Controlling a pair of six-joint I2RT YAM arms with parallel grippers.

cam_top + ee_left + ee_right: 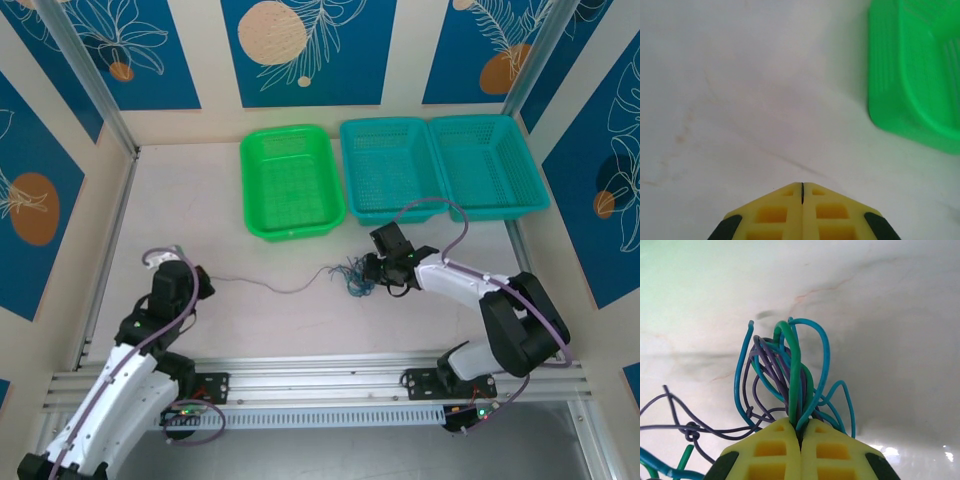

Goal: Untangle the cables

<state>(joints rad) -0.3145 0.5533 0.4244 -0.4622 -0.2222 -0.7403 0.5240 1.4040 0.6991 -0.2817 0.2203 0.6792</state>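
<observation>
Left gripper point(802, 186): yellow fingers pressed together on nothing, near the end of a thin dark cable strand point(250, 285).
Strand: runs right across the white table point(200, 200) into a small curly blue, green and purple cable tangle point(787, 370).
Right gripper point(801, 432): clamped tight, pinching that tangle.
</observation>
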